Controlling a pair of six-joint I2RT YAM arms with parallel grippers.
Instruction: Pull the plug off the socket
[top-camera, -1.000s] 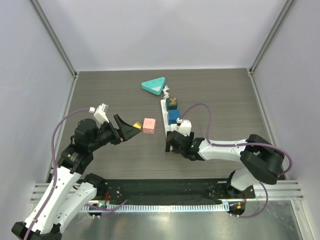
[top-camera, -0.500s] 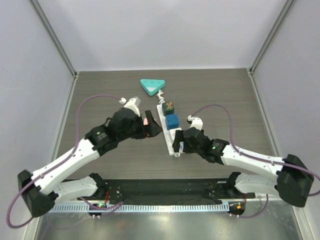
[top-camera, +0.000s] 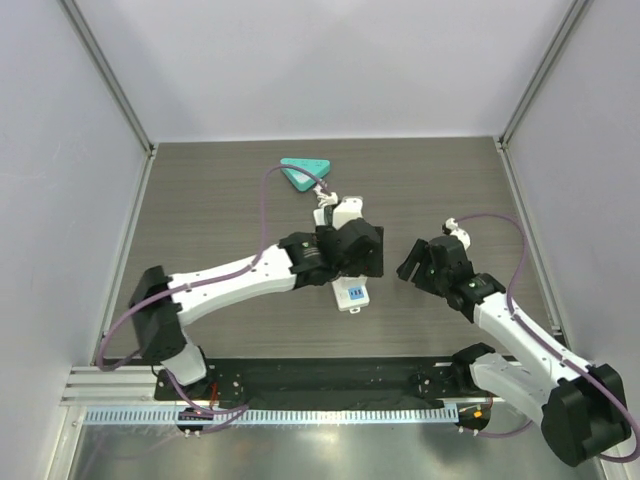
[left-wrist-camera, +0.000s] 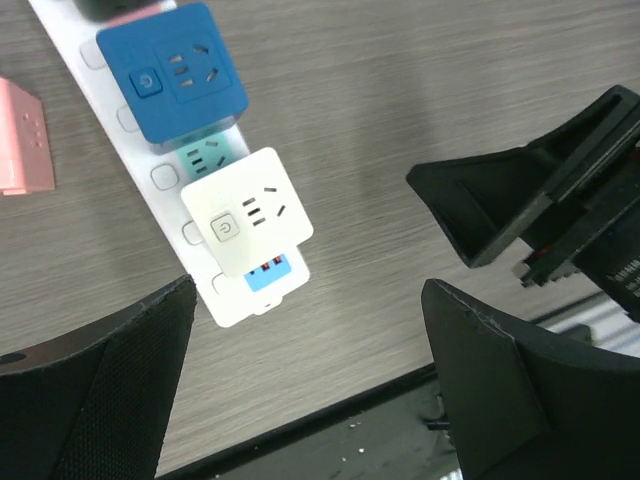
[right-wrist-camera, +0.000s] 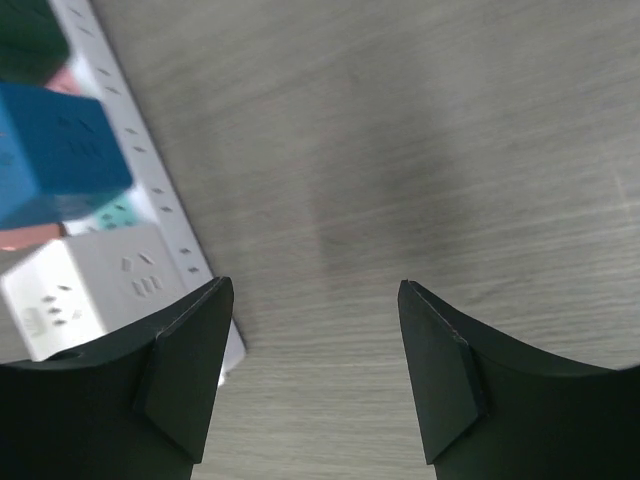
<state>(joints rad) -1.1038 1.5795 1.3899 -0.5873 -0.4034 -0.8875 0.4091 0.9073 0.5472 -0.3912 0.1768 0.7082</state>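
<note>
**Fig.** Dark wood-grain table, both arms in view. Within the last second the left arm has swung across to the centre, and the right arm has left the strip's near end and drawn back to the right, well apart from it. The left gripper hangs above the socket, a long narrow white power strip lying mid-table. Its fingers are spread wide and hold nothing. The right gripper is likewise spread and empty. A white cube plug and a blue cube plug remain seated. Probably the left arm is about to grasp. With nothing bracing the strip, it may lift with the plug.
</note>
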